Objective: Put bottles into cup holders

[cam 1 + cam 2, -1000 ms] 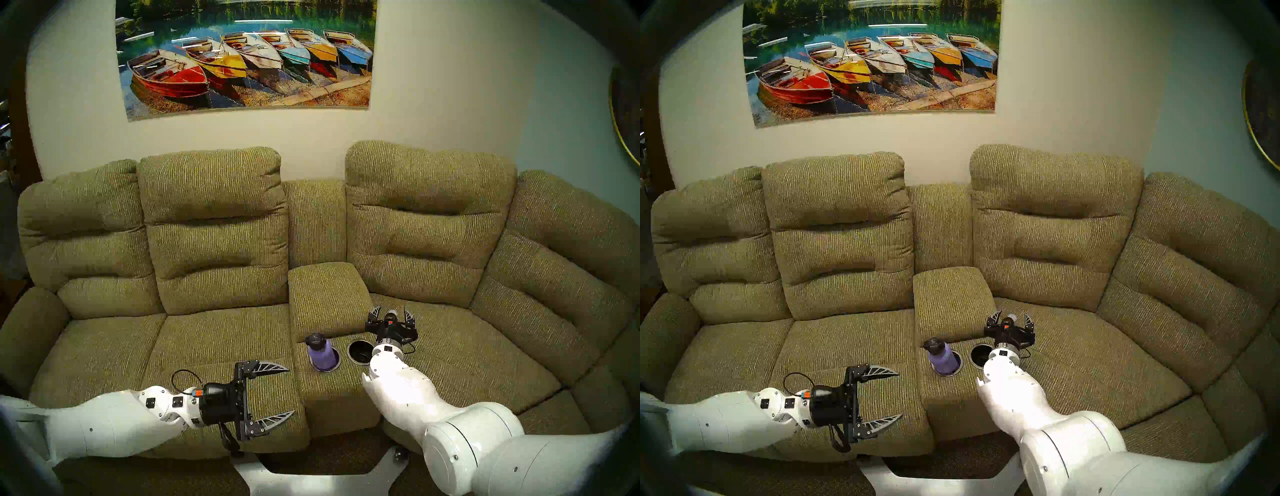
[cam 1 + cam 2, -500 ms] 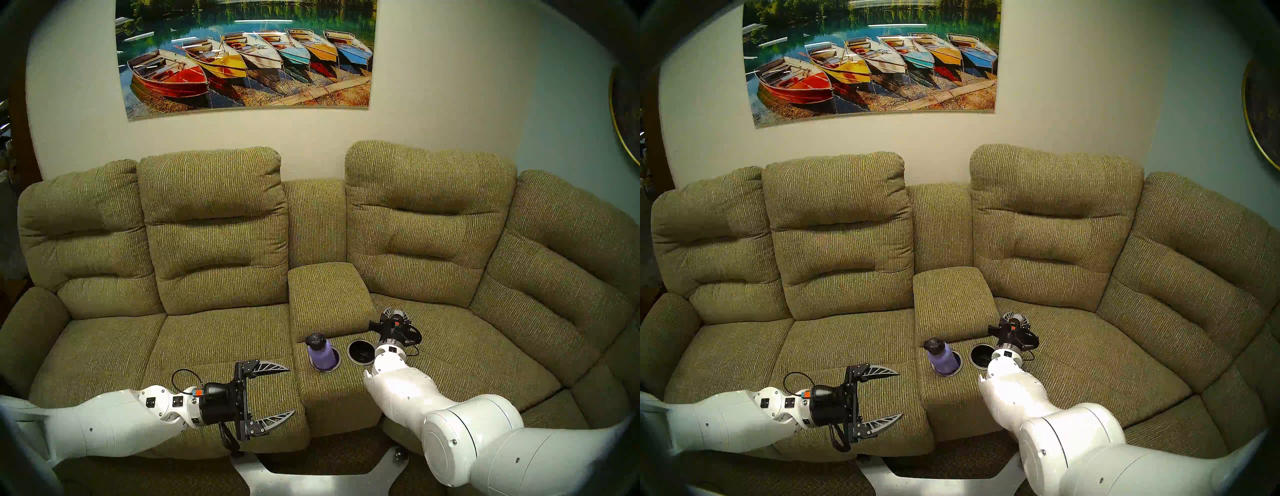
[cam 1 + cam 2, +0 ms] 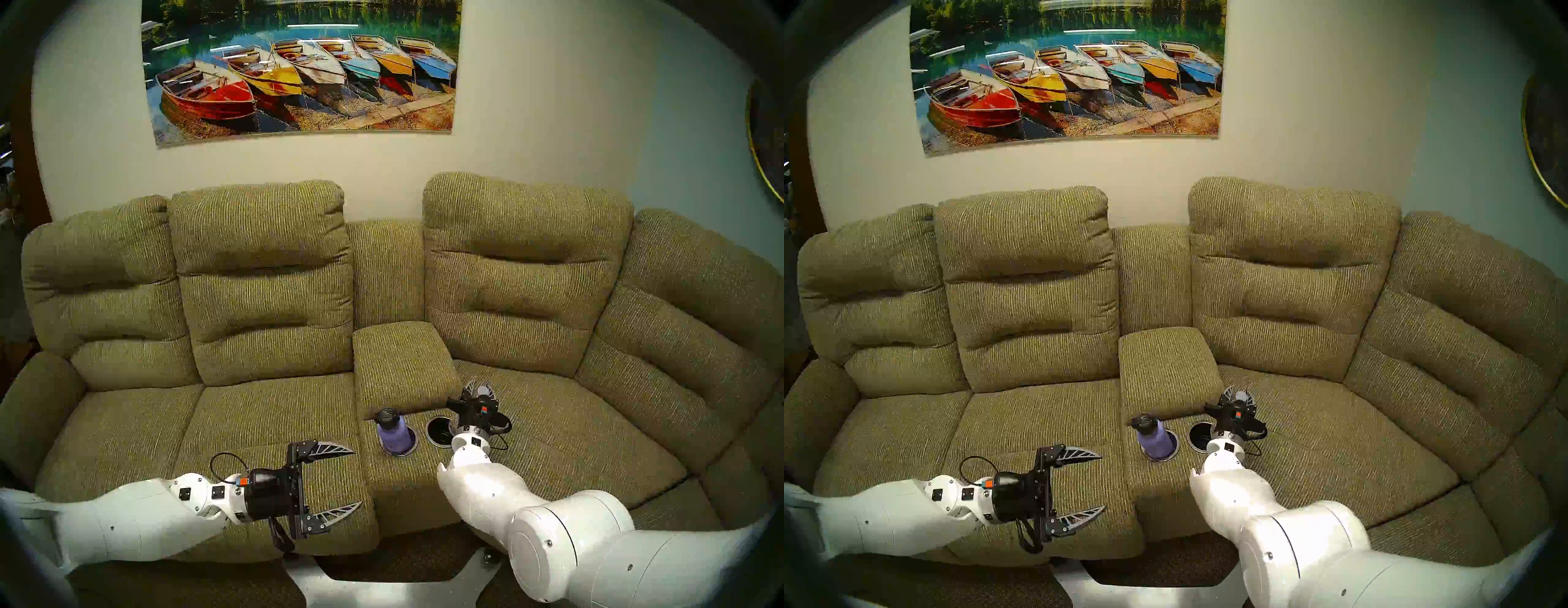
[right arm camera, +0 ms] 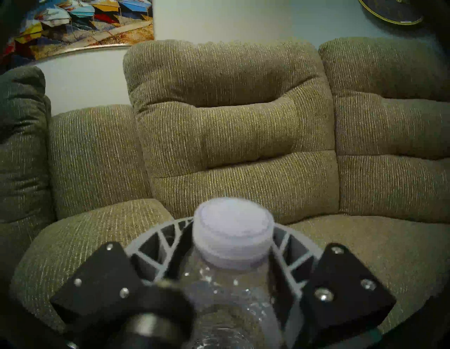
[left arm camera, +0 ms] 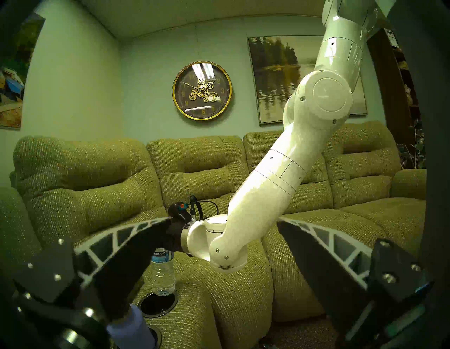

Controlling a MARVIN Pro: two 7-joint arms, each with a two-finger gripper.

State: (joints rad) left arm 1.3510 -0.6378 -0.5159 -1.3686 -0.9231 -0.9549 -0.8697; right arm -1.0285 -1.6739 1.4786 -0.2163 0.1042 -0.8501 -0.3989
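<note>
R claw (image 4: 233,263) is clamped round the neck of the clear plastic water bottle w/ white cap and blue label (image 5: 162,273), fingers just below the cap. The bottle hangs down from the claw, long axis roughly upright, cap at the claw and base lowest.

Key relation: in the L wrist view the bottle's base sits right at the far rim of the empty round black ribbed well w/ silver-grey rim (image 5: 158,304). I can't tell if it is touching the rim or just above it, and it is not down inside. From the head view that empty well (image 3: 441,431) lies toward the robot and slightly L of the R claw (image 3: 478,388). So, as I judge it, the next move needs a short shift that way to centre the base over the well, then straight down along the bottle's axis. The well is only a bit wider than the bottle, so a tilt could catch the rim.

L claw (image 3: 326,484) is spread wide, holding nothing, out to the L over the olive-green fabric sofa seat (image 3: 254,420), well apart from both wells. R arm is plainly the nearer one.

Lavender metal flask w/ black loop-handled cap (image 3: 392,431) already stands in the L well, just beside the empty one. Job looks about half done.
</note>
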